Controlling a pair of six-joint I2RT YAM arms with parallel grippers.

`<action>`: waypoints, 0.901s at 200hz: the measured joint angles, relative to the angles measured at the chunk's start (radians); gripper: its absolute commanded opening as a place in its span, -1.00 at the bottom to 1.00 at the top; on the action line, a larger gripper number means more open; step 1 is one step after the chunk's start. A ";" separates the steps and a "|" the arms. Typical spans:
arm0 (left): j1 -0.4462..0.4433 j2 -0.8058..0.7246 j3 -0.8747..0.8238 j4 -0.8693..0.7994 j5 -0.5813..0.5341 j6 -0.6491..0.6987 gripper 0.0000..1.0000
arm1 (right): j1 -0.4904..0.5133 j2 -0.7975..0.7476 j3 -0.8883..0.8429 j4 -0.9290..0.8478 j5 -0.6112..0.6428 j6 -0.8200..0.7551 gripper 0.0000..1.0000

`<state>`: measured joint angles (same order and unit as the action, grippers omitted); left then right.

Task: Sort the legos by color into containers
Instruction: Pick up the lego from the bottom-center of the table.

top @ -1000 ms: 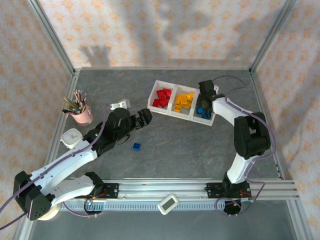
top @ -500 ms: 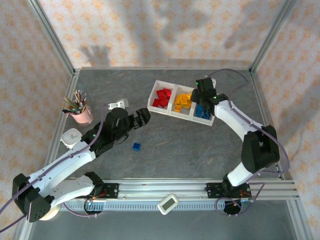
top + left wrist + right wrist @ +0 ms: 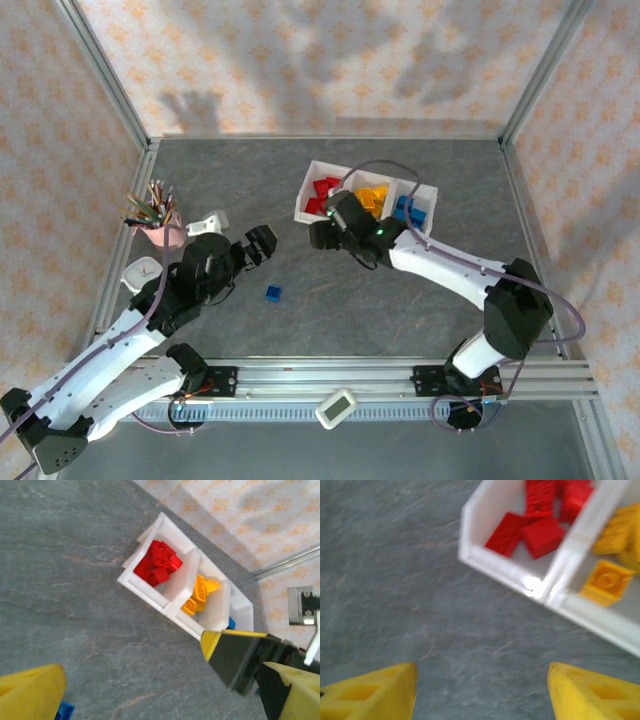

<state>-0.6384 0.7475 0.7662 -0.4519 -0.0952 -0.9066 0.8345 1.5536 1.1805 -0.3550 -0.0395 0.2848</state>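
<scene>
Your right claw (image 3: 320,236) quit tray (image 3: 142,595), swung to frame centre, spread, empty. Left claw (image 3: 262,245) spread too. Last blue lego (image 3: 273,293) waits on worktop (image 3: 400,310).

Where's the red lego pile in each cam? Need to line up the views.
Top external: red legos sit mid-width, a little above centre.
Left wrist: red legos sit near the middle, slightly above centre.
Right wrist: red legos are at the top edge, right of centre.
Shared landmark: yellow legos in the adjoining compartment, on the red pile's right in every view.
</scene>
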 measured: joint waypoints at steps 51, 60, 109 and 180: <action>0.000 -0.123 -0.018 -0.175 -0.044 -0.063 0.98 | 0.188 0.124 -0.005 0.048 -0.037 0.003 0.55; 0.000 -0.139 -0.018 -0.199 -0.049 -0.073 0.98 | 0.217 0.145 -0.006 0.054 -0.041 0.002 0.58; 0.000 -0.210 -0.048 -0.286 -0.081 -0.134 0.98 | 0.322 0.266 0.002 0.073 -0.043 -0.011 0.63; 0.000 -0.223 -0.055 -0.324 -0.109 -0.171 0.98 | 0.319 0.400 0.103 0.070 -0.014 -0.097 0.56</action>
<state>-0.6384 0.5247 0.7113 -0.7761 -0.2043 -1.0771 1.1538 1.9537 1.2835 -0.2852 -0.0536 0.1883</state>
